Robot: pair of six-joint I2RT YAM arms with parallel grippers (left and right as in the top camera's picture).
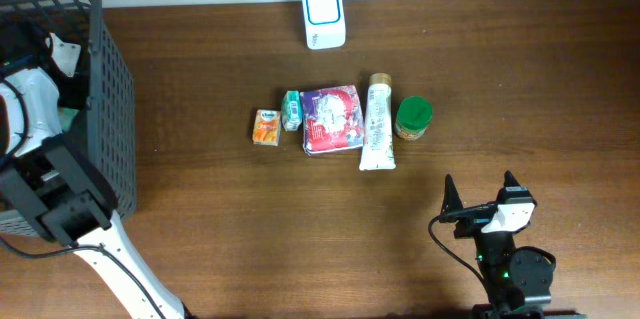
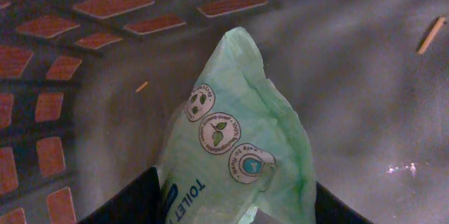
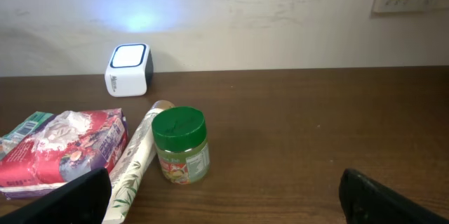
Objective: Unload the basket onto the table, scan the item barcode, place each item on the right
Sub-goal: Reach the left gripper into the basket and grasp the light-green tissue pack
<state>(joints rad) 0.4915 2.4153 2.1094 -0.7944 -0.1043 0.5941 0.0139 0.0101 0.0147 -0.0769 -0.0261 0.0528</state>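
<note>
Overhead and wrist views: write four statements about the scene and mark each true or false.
The green-lidded jar stands upright beside the tube. True.
The right gripper holds the tube. False: it is open, empty and apart from the items.
The green packet sits in the basket, between the fingers of the left gripper. True.
The scanner lies in the basket. False: it stands on the table.
</note>
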